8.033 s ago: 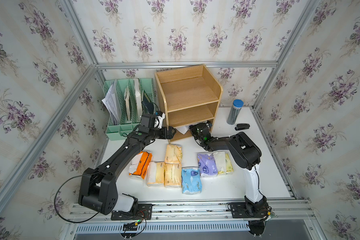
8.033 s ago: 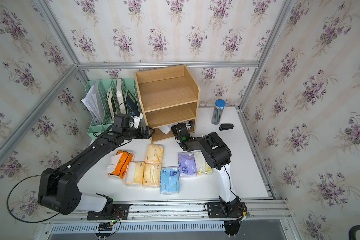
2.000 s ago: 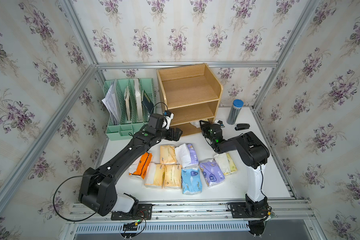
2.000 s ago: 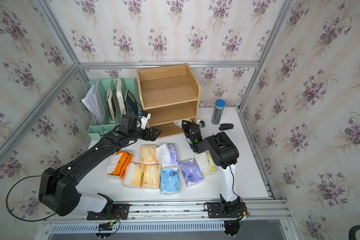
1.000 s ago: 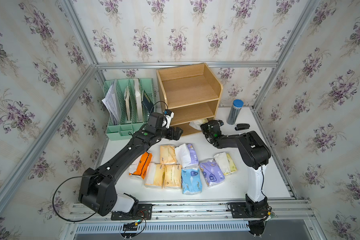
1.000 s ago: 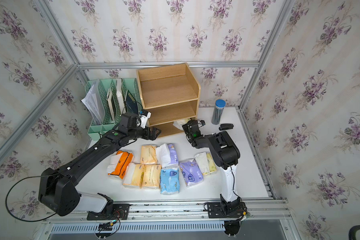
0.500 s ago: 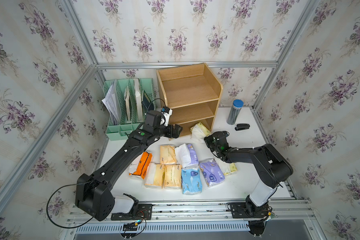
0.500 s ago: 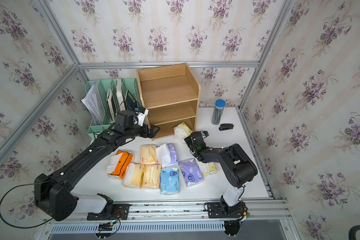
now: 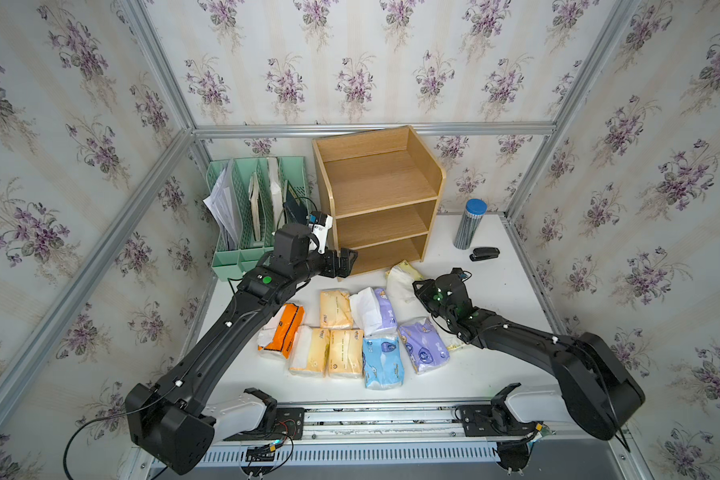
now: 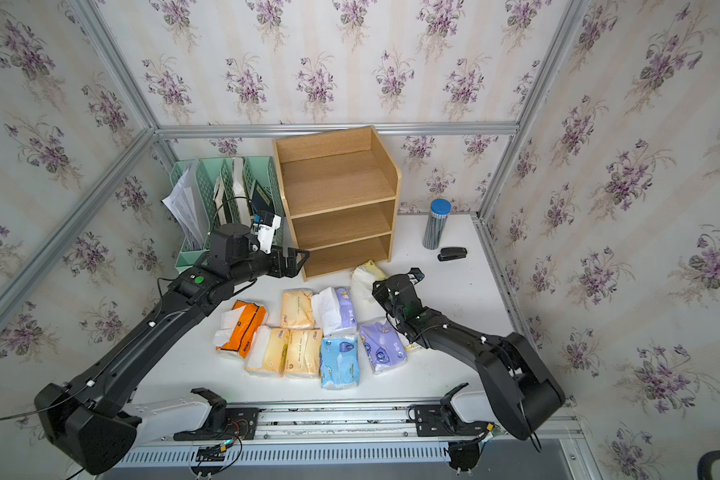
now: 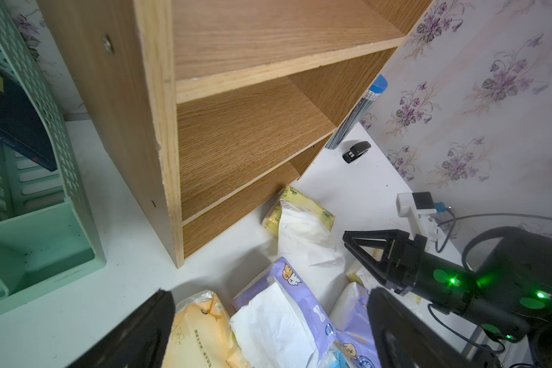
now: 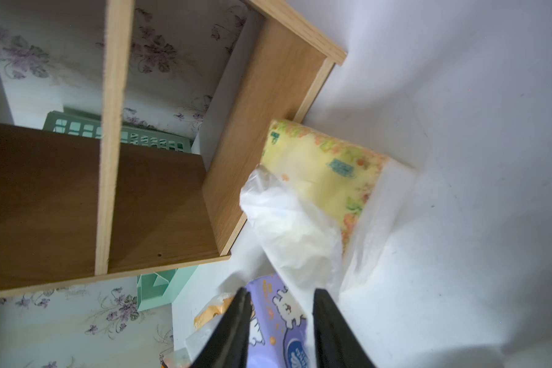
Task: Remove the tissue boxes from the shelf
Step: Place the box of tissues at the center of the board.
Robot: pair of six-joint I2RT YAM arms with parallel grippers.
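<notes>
Left arm (image 9: 242,316): reaches from the near left base across the surface (image 9: 495,291), elbow low, forearm rising toward the shelf (image 9: 375,183). Ends with the wrist level, near the foot of the shelf's left side panel. Holds its jaws spread wide above the nearest packs, as seen in the left wrist view.

Right arm (image 9: 516,336): runs low from the near right base, forearm angled leftward and away over the second white-yellow pack (image 9: 454,345), most of which it hides. Points its jaws at the white-yellow pack's loose wrapper, in front of the shelf. Keeps its jaws parted with a plain gap. Meets the loose wrapper end of the white-yellow pack (image 12: 319,165) at the tips; cannot tell whether touching.

Tissue packs: lie on the surface in front of the shelf.
- white-yellow pack (image 9: 400,278): just beside the shelf's right foot
- orange pack (image 9: 283,328), cream-yellow packs (image 9: 335,307), light blue pack (image 9: 381,359) and purple packs (image 9: 422,345): clustered between the two arms
</notes>
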